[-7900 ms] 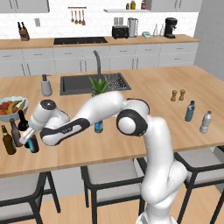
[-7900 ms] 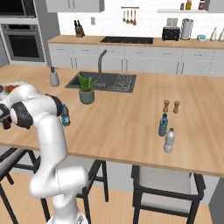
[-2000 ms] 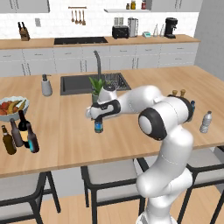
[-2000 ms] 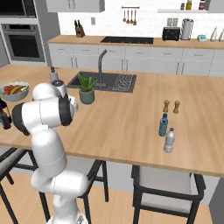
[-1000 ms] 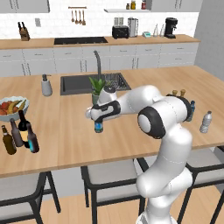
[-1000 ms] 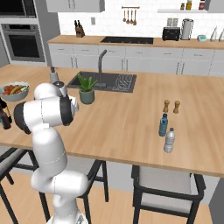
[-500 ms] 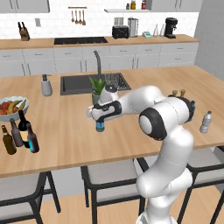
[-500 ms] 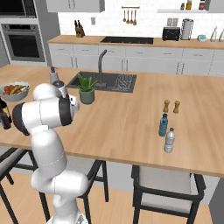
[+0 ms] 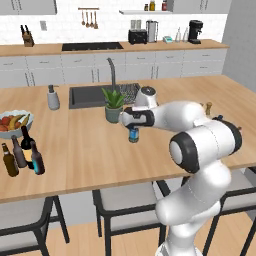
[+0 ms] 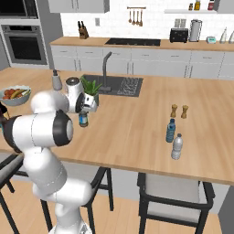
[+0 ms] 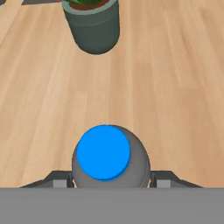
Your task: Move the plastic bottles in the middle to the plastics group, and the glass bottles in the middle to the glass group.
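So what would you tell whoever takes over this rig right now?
Jaws: shut on the small clear water bottle with the blue cap, mid-counter near the potted plant; lifted and being carried off.
Done: tall black wine bottle and slim dark brown beer bottle stand with the amber bottle and grey-brown bottle beside the fruit bowl.
Left: take the water bottle to the blue-tinted plastic bottle and clear pale-capped bottle, then release.
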{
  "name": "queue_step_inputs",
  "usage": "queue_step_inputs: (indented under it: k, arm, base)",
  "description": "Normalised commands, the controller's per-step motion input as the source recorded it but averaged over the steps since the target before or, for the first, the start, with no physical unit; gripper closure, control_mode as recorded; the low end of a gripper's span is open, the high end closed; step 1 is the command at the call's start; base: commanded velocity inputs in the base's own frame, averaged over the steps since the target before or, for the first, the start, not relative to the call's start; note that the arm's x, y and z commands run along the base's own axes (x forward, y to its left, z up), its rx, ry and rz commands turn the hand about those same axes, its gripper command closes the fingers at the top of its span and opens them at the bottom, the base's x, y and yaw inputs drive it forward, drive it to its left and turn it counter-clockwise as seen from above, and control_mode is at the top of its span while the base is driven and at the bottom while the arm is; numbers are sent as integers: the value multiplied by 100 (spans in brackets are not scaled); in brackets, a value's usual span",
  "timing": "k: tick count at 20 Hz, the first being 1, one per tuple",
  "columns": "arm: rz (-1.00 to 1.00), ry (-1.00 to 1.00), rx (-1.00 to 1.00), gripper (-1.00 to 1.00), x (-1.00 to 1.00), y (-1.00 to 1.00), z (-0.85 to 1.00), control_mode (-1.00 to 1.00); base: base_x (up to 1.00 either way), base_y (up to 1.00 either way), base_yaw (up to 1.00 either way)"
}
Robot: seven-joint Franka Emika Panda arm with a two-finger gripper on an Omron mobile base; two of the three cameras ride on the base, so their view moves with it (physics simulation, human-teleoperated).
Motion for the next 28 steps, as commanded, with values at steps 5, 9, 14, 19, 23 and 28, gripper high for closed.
queue_step_inputs:
  k: [5,9,14,19,23,28]
  arm:
    - [-19,0,0,100,-25,-100,25,-100]
    - [-23,0,0,100,-29,-100,5,-100]
    - [-27,0,0,100,-9,-100,0,-100]
    - [-32,0,0,100,0,-100,0,-100]
    - [-34,0,0,100,-2,-100,0,-100]
    - [-37,0,1,100,-4,-100,0,-100]
  base:
    - [0,0,0]
    - [0,0,0]
    - [0,0,0]
    - [0,0,0]
    - [0,0,0]
    - [0,0,0]
